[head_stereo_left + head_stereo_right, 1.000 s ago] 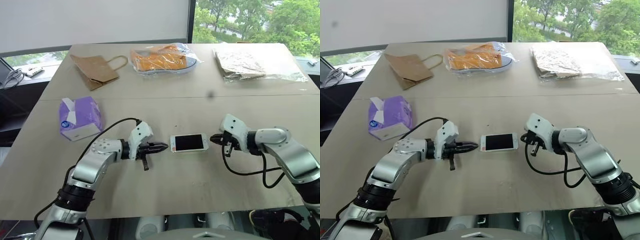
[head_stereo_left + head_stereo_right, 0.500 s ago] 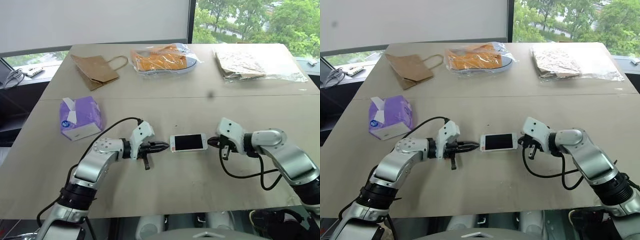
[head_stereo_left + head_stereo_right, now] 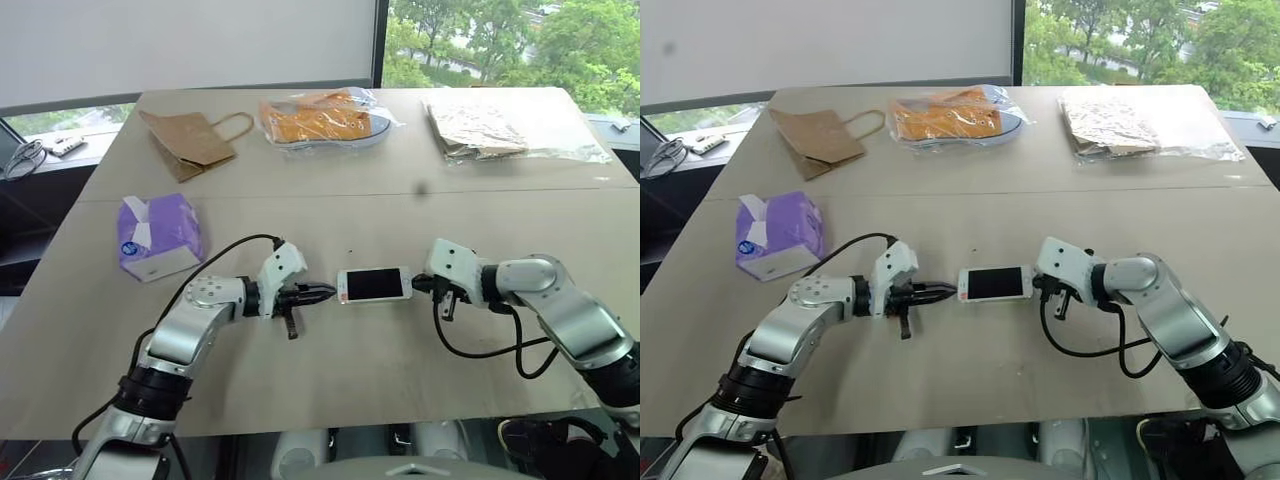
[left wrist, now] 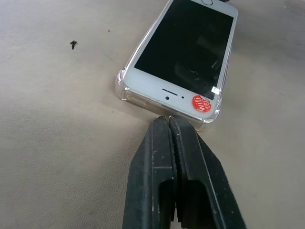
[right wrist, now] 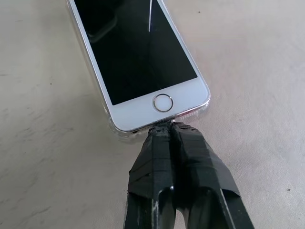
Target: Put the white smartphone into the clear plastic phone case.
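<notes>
The white smartphone (image 3: 374, 285) lies flat, screen up, in the middle of the table, seated in the clear plastic phone case (image 4: 125, 88). The case's glossy rim shows around both ends (image 5: 116, 129). My left gripper (image 3: 330, 293) is shut, and its tips (image 4: 170, 119) rest against the case at the earpiece end, by a red sticker. At the home-button end my right gripper (image 3: 415, 284) is also shut, with its tips (image 5: 164, 126) against the case edge. Neither gripper holds anything.
A purple tissue pack (image 3: 160, 236) stands at the left. Along the far side lie a brown paper bag (image 3: 190, 140), a clear bag with orange contents (image 3: 325, 118) and a clear bag with tan contents (image 3: 500, 125). The table's near edge (image 3: 330, 425) runs below the arms.
My right gripper has edged in from the right, closing the small gap to the phone's home-button end. The left gripper has stayed at the other end.
</notes>
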Action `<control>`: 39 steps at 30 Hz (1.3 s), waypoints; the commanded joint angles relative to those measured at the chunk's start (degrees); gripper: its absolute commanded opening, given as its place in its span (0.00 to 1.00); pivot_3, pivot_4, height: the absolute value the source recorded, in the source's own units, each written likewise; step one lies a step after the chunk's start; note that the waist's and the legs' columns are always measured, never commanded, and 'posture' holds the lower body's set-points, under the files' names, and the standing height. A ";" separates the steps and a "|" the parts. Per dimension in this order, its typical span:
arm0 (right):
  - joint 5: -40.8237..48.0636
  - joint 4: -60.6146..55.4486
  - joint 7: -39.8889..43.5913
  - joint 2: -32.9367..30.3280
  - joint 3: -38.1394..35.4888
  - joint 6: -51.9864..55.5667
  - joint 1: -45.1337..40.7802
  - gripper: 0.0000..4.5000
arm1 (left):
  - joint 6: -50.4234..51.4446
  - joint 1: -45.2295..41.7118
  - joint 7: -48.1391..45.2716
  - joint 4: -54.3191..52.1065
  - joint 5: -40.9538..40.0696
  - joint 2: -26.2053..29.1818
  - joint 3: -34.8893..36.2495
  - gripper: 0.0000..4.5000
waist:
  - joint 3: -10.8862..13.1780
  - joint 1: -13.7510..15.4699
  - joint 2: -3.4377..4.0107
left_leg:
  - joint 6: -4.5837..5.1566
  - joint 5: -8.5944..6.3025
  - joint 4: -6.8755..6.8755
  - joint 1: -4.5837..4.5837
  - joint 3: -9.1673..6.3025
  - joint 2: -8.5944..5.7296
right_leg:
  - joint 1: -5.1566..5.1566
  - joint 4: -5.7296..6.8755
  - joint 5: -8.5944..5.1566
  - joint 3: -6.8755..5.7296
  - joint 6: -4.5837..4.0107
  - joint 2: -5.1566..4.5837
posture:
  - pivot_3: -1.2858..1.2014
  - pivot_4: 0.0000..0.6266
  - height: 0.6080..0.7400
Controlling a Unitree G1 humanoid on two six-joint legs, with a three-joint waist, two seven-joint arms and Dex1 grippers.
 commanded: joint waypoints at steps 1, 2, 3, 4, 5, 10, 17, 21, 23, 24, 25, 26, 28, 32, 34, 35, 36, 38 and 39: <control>1.17 -1.35 1.07 -1.91 -3.20 -1.22 0.59 0.00 | -0.99 0.18 -0.96 0.18 -2.43 1.38 4.41 0.01 | 0.00 0.05 0.00 | 0.00 0.00 0.00 -0.01 0.00 0.00 | 0.00 0.00 0.01 0.00 -0.02 0.00 | 0.52 0.24 1.00; 1.82 -1.43 1.45 -2.72 -4.51 -1.01 0.70 0.00 | -0.65 -0.17 -1.56 -0.08 -3.30 1.66 5.23 0.01 | 0.01 0.08 0.00 | 0.00 0.00 0.00 -0.02 -0.01 0.00 | -0.01 0.00 0.03 -0.01 -0.05 0.00 | 0.52 0.24 1.00; 2.74 -1.57 1.76 -3.21 -5.97 -0.63 0.68 0.00 | -0.09 -0.60 -2.21 -0.57 -4.40 1.86 5.85 0.01 | 0.01 0.08 0.01 | 0.00 0.00 0.01 -0.04 -0.01 0.00 | -0.01 0.00 0.06 -0.02 -0.10 -0.01 | 0.52 0.24 1.00; 3.58 -1.68 1.94 -3.44 -7.01 -0.31 0.63 0.00 | 0.45 -0.94 -2.69 -1.03 -5.24 1.92 6.22 0.01 | 0.01 0.15 0.00 | 0.00 0.00 0.01 -0.05 -0.01 -0.01 | -0.01 -0.01 0.06 -0.01 -0.10 -0.03 | 0.52 0.24 1.00; 4.52 -1.88 2.15 -3.55 -7.93 0.14 0.41 0.00 | 1.22 -1.37 -3.10 -1.55 -6.12 1.81 6.35 0.01 | 0.01 0.20 0.00 | 0.00 0.00 0.04 -0.06 -0.01 -0.01 | -0.01 -0.01 0.06 -0.02 -0.10 -0.04 | 0.52 0.24 1.00; 6.42 -2.16 1.66 -2.06 -8.83 1.30 -1.60 0.00 | 3.07 -3.36 -3.66 -3.35 -6.66 -0.27 3.18 0.01 | 0.01 0.13 0.00 | 0.00 -0.01 0.11 -0.06 0.01 -0.04 | 0.03 -0.03 0.03 0.01 -0.04 -0.05 | 0.52 0.24 1.00; 6.31 -1.48 0.73 0.85 -6.41 1.24 -3.75 0.00 | 2.12 -7.21 -1.54 -0.54 -2.55 -4.61 -2.74 0.01 | 0.01 0.15 0.00 | 0.00 0.00 0.19 -0.07 -0.02 -0.05 | 0.05 0.01 0.07 0.00 -0.09 0.01 | 0.52 0.24 1.00; 5.78 -0.18 0.68 2.00 -4.71 0.83 -4.97 0.00 | 0.34 -8.59 -0.96 2.78 0.52 -5.59 -4.93 0.01 | 0.01 0.04 0.00 | 0.00 0.00 0.23 -0.06 0.00 -0.04 | 0.05 0.02 0.07 0.05 -0.09 0.06 | 0.52 0.24 1.00; 5.37 0.59 0.86 2.33 -3.71 0.42 -5.20 0.00 | -0.06 -8.76 -1.10 3.44 1.36 -5.67 -5.43 0.01 | 0.01 0.09 0.00 | 0.00 0.00 0.24 -0.06 0.00 -0.04 | 0.05 0.03 0.07 0.05 -0.09 0.07 | 0.52 0.24 1.00; 5.15 1.01 0.90 2.50 -3.26 0.21 -5.29 0.00 | -0.06 -8.71 -1.20 3.52 1.59 -5.61 -5.60 0.01 | 0.01 0.09 0.00 | 0.00 0.00 0.24 -0.06 -0.01 -0.04 | 0.05 0.03 0.07 0.05 -0.09 0.07 | 0.52 0.24 1.00; 4.89 1.52 0.90 2.68 -2.74 0.00 -5.39 0.00 | -0.14 -8.56 -1.23 3.55 1.95 -5.47 -5.83 0.01 | 0.01 0.08 0.00 | 0.00 0.00 0.24 -0.07 -0.01 -0.03 | 0.05 0.02 0.07 0.04 -0.10 0.07 | 0.52 0.24 1.00; 4.59 2.08 0.93 2.87 -2.21 -0.23 -5.51 0.00 | -0.31 -8.33 -1.28 3.52 2.32 -5.31 -6.07 0.01 | 0.01 0.09 0.00 | 0.00 0.00 0.25 -0.07 0.00 -0.02 | 0.05 0.02 0.08 0.05 -0.10 0.07 | 0.52 0.24 1.00; 3.99 3.41 0.99 3.39 -1.29 -0.60 -5.81 0.00 | -0.56 -7.91 -1.24 3.41 2.73 -5.29 -6.26 0.01 | 0.01 0.10 0.00 | 0.00 0.00 0.26 -0.07 0.00 -0.03 | 0.05 0.02 0.08 0.06 -0.10 0.06 | 0.52 0.24 1.00; 2.00 6.91 0.95 3.62 0.80 -0.65 -6.66 0.00 | -0.68 -7.12 -0.49 2.53 3.69 -5.59 -6.49 0.01 | 0.00 0.09 0.00 | 0.01 0.00 0.29 -0.06 0.00 -0.02 | 0.07 0.04 0.08 0.06 -0.10 0.06 | 0.52 0.24 1.00; 1.51 8.07 1.07 3.61 1.32 -0.17 -7.10 0.00 | -0.42 -6.72 -0.20 1.87 3.66 -5.70 -6.45 0.01 | -0.02 0.08 -0.01 | 0.01 0.00 0.30 -0.02 0.00 -0.02 | 0.10 0.04 0.08 0.07 -0.10 0.06 | 0.52 0.24 1.00; 1.38 8.33 1.22 3.49 1.54 0.07 -7.27 0.00 | -0.35 -6.55 -0.10 1.58 3.72 -5.69 -6.48 0.01 | -0.03 0.11 -0.01 | 0.01 0.00 0.30 -0.02 0.00 -0.01 | 0.10 0.04 0.08 0.06 -0.10 0.06 | 0.52 0.24 1.00; 1.38 8.46 1.67 3.24 1.97 0.79 -7.49 0.00 | -0.29 -6.43 0.01 1.38 3.77 -5.69 -6.48 0.01 | -0.04 0.14 -0.01 | 0.01 0.00 0.31 -0.02 0.00 -0.01 | 0.11 0.05 0.08 0.06 -0.10 0.06 | 0.52 0.24 1.00; 1.28 8.77 2.70 2.84 2.96 1.74 -7.86 0.00 | -0.19 -6.27 0.24 1.14 3.86 -5.71 -6.48 0.01 | -0.05 0.14 -0.01 | 0.01 0.00 0.33 -0.02 -0.02 -0.01 | 0.13 0.05 0.08 0.04 -0.10 0.06 | 0.52 0.24 1.00; 1.23 8.81 2.99 2.76 3.21 2.00 -7.95 0.00 | -0.15 -6.20 0.31 1.03 3.87 -5.70 -6.47 0.01 | -0.05 0.13 -0.01 | 0.01 0.00 0.34 -0.01 -0.01 -0.01 | 0.14 0.05 0.08 0.05 -0.10 0.05 | 0.52 0.24 1.00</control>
